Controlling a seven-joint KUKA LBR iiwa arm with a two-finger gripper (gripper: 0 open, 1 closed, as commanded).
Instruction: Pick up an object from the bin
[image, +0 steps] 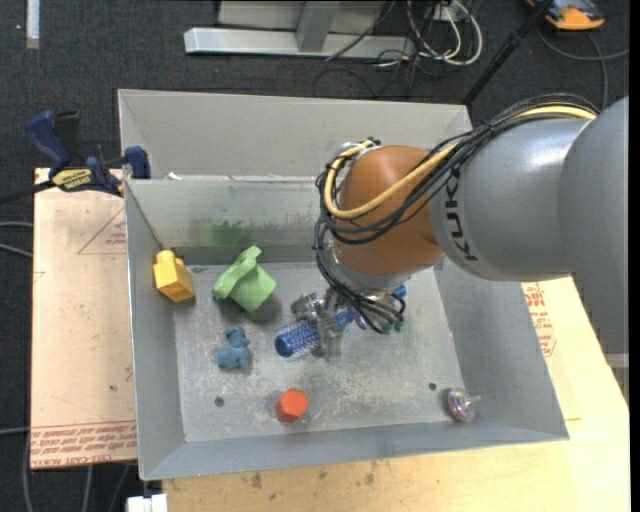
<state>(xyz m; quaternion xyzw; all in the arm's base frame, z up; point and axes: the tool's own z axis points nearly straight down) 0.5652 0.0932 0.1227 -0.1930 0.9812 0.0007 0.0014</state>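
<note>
The gripper (322, 328) is hanging low mid-bin at the right end of a blue ribbed roller (292, 343). The roller is lying apart from its neighbours, likely easing access. Whether the gripper is open or closed, I cannot tell.

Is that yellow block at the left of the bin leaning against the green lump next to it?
Apart. The camera view shows a strip of bare grey bin floor between the yellow block and the green lump.
</note>
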